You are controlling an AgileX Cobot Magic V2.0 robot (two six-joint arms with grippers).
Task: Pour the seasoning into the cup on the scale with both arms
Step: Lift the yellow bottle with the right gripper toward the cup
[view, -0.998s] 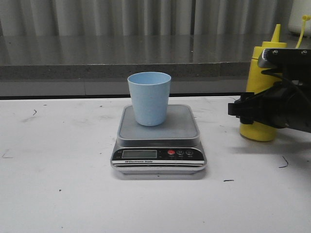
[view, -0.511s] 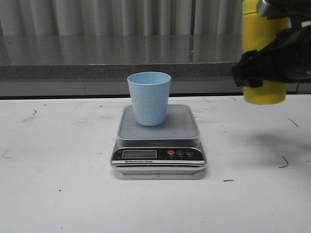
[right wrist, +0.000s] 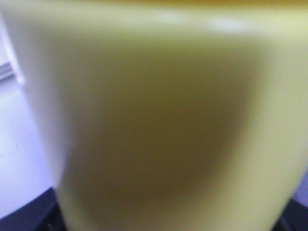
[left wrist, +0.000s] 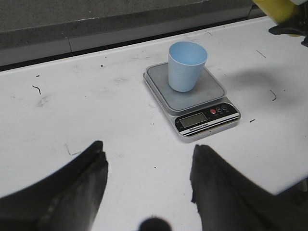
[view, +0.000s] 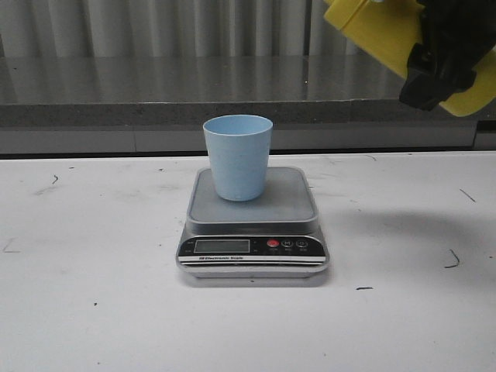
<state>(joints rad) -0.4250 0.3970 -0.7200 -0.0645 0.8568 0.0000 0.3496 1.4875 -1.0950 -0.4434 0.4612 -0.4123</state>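
The pale blue cup [view: 238, 156] stands upright on the silver scale [view: 253, 232] at the middle of the table; both also show in the left wrist view, the cup [left wrist: 186, 66] on the scale [left wrist: 192, 98]. My right gripper [view: 442, 54] is shut on the yellow seasoning bottle [view: 377, 31], held high at the upper right and tilted with its top toward the left, out of frame. The bottle's body fills the right wrist view [right wrist: 159, 120]. My left gripper [left wrist: 148, 166] is open and empty over bare table, short of the scale.
A grey ledge [view: 155, 108] and a corrugated wall run along the back of the white table [view: 93, 294]. The bottle's shadow [view: 411, 225] lies on the table to the right of the scale.
My right gripper has lifted the bottle from the table at the right to high above it and tilted it toward the left. The cup and scale have not moved.
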